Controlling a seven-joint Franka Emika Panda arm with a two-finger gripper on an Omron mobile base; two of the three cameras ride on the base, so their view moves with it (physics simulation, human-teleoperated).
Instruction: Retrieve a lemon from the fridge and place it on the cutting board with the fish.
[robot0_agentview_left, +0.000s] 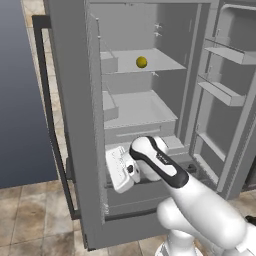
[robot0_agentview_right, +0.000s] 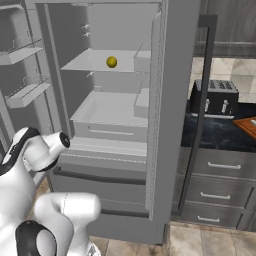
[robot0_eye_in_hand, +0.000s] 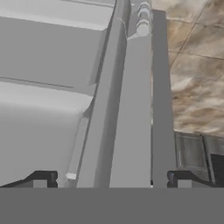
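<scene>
You face the fridge (robot0_agentview_left: 75, 125), a tall grey unit with both upper doors swung open and pale shelves exposed. The step in hand looks like the reach for the fruit: nothing is held yet. Your gripper (robot0_eye_in_hand: 111, 178) sits low, at about seven o'clock from the shelves, its tips spread wide with only the edge of the open door between them. The lemon (robot0_agentview_left: 141, 62), small and yellow, rests on the upper shelf at about twelve o'clock in the left base view. Next you would need to lift the hand well up and inward to that shelf. The right base view adds a black toaster (robot0_agentview_right: 215, 97) and a corner of the cutting board (robot0_agentview_right: 247, 126) at three o'clock.
</scene>
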